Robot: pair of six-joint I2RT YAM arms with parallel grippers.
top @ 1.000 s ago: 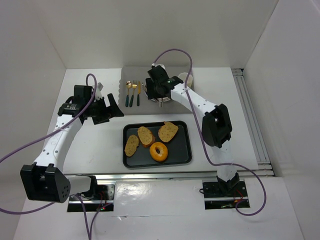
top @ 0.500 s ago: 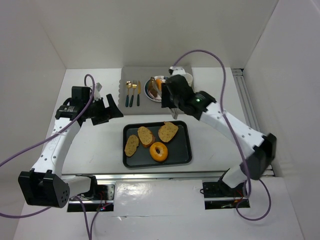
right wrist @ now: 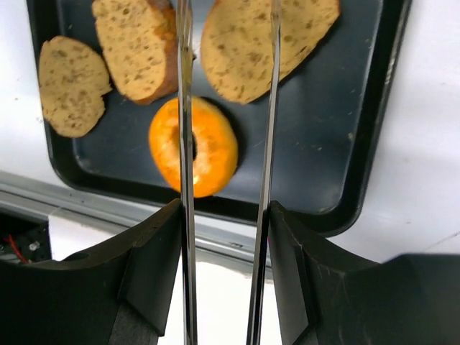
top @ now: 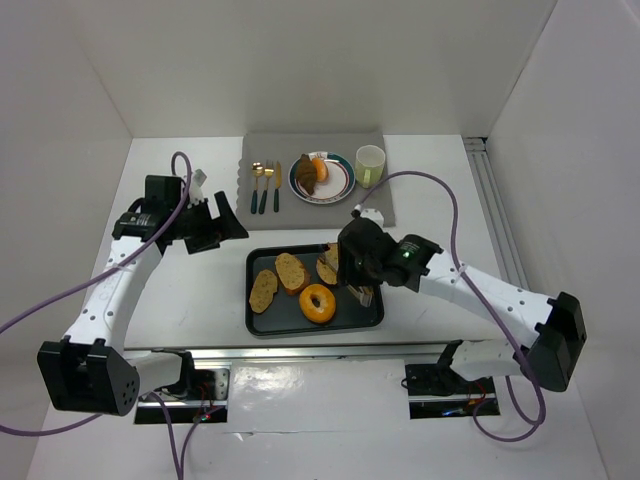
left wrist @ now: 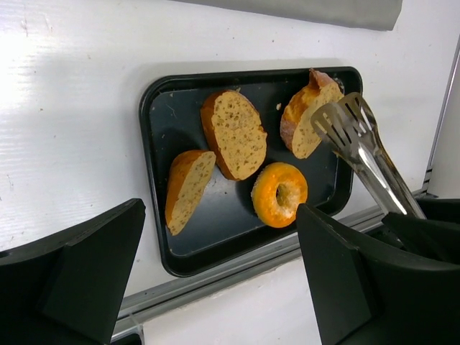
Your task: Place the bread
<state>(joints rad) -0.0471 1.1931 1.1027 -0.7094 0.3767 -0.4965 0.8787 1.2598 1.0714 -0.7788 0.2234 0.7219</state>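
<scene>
Top view: left gripper (top: 222, 218) spread open, idle left of tray (top: 372, 318). Right gripper (top: 357, 268) clamped on tongs (top: 362, 294) above the bread slices (top: 291, 272).

Left wrist: tong tips apart, beside rightmost slice (left wrist: 305, 118).

Right wrist: blades at rightmost slice. Best centred about one slice before squeezing.

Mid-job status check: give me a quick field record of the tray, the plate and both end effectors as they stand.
tray: holds three bread slices and a bagel
right end effector: shut on tongs, above the tray's right side
tongs tips: apart, at the rightmost slice; contact unclear
left end effector: open, empty, over the table left of the tray
plate: beyond the tray, food already on it
cup: right of the plate
</scene>
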